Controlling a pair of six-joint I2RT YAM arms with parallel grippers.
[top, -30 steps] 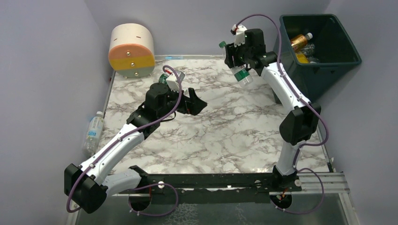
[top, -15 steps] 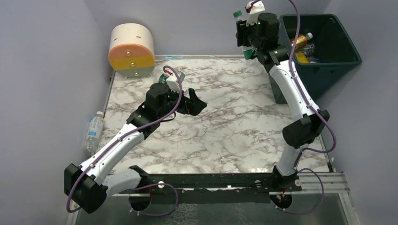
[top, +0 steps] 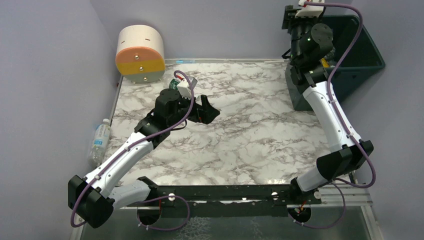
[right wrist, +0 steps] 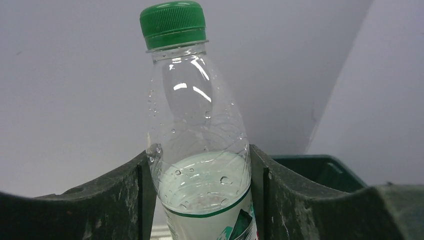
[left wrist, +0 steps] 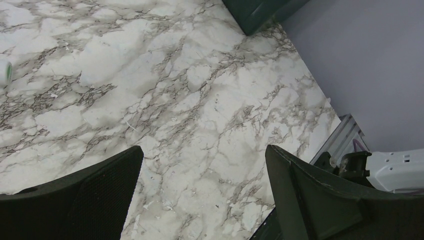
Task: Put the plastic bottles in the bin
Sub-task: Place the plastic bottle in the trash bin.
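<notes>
Top view: right claw (top: pixel 291 20) has swung up to the left rim of the bin (top: pixel 372 57); left claw (top: pixel 207 107), well left of the bin, stays wide.
Left wrist: jaws wide, bin corner beyond.
Right wrist: claw grips the green-capped bottle (right wrist: pixel 200 150), apparently upright, bin rim behind.

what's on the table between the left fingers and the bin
Nothing but marble table: the stretch from the open left fingers to the bin corner is bare, as the left wrist view shows.

The right arm (top: pixel 327 107) partly hides the bin (top: pixel 372 50); the bottle (right wrist: pixel 200 150) is cut off below.
</notes>
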